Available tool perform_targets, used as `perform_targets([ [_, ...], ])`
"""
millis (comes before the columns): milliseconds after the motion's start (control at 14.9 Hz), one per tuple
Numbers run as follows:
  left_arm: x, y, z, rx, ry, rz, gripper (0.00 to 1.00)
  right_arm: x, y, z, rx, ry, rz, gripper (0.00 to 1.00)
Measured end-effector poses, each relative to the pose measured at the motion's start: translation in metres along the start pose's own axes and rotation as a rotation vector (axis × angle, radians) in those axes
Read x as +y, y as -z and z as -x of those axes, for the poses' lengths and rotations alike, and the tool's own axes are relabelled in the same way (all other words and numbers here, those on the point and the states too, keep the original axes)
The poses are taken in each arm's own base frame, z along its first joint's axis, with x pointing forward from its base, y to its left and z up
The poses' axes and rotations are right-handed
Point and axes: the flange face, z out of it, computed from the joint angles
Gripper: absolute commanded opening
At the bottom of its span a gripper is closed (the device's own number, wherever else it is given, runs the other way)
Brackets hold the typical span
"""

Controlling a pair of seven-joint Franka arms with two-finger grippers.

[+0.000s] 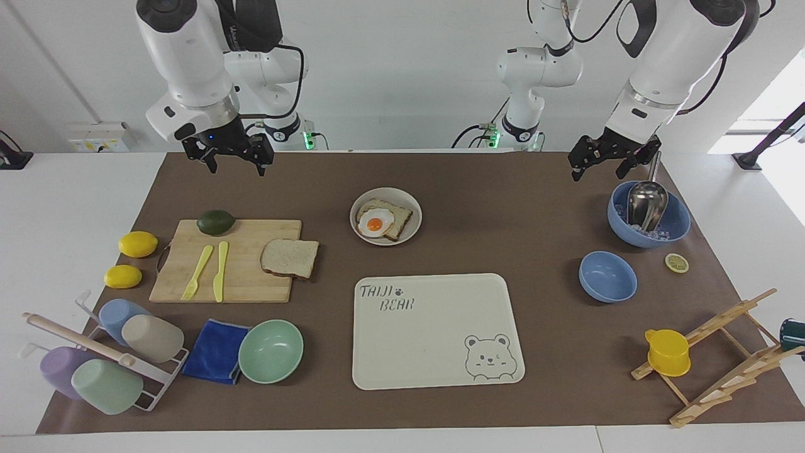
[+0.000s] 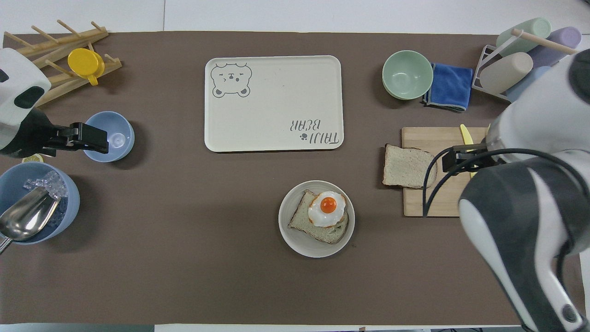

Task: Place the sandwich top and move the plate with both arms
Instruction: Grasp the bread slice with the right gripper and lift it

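The sandwich top lies flat on the cutting board, overhanging its edge toward the plate, which is nearer to the robots and carries the egg-topped slice. The right gripper is raised with its fingers spread, empty. The left gripper waits, also spread, above the small blue bowl. The bread is judged light, soft and easily crushed; a gentle pinch across the overhanging crust is advised.
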Motion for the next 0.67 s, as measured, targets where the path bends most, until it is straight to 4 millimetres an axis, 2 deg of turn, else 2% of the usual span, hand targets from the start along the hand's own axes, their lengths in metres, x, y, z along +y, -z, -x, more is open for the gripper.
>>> perform_targets([
  [134, 0.000, 0.000, 0.000, 0.000, 0.000, 0.000, 1.00, -0.066, -0.036, -0.012, 0.029, -0.013, 0.116, 1.00],
  [268, 0.000, 0.000, 0.000, 0.000, 0.000, 0.000, 1.00, -0.109, -0.074, -0.027, 0.046, 0.002, 0.204, 1.00],
  [401, 0.000, 0.000, 0.000, 0.000, 0.000, 0.000, 1.00, -0.141, -0.100, -0.042, 0.075, 0.022, 0.317, 1.00],
  [535, 0.000, 0.000, 0.000, 0.000, 0.000, 0.000, 1.00, -0.172, -0.114, -0.066, 0.102, 0.015, 0.358, 1.00],
  [669, 0.000, 0.000, 0.000, 0.000, 0.000, 0.000, 1.00, -0.176, -0.129, -0.096, 0.104, -0.017, 0.326, 1.00],
])
